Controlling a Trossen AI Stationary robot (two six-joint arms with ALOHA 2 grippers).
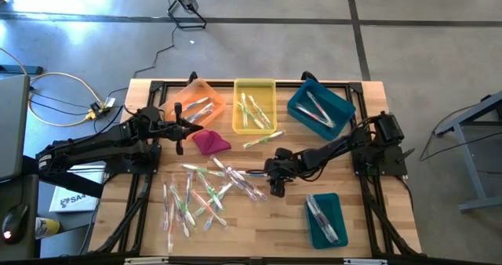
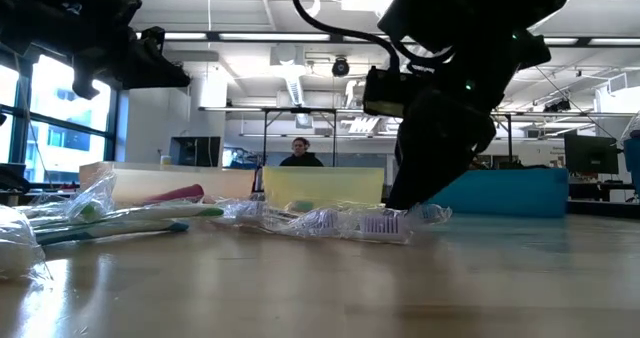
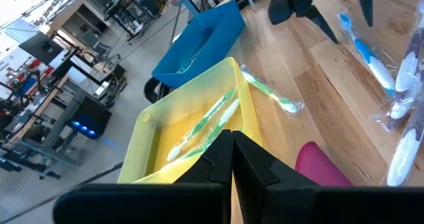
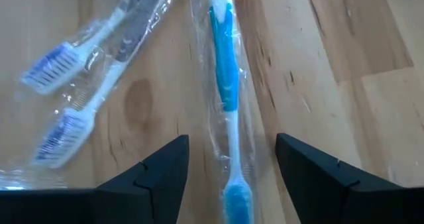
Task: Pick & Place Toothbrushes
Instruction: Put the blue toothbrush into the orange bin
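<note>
Many wrapped toothbrushes lie scattered on the near half of the wooden table. My right gripper is low at the pile's right edge and open. In the right wrist view its fingers stand on either side of a blue-and-white toothbrush in a clear wrapper, which lies flat on the wood; I see no touch. Two more wrapped brushes lie beside it. My left gripper is shut and empty, held above the table between the orange bin and the magenta cloth lump.
The yellow bin holds green and white brushes. The blue bin at the far right and the teal bin at the near right hold ones in clear wrappers. One green brush lies alone near the yellow bin. A person sits beyond the table.
</note>
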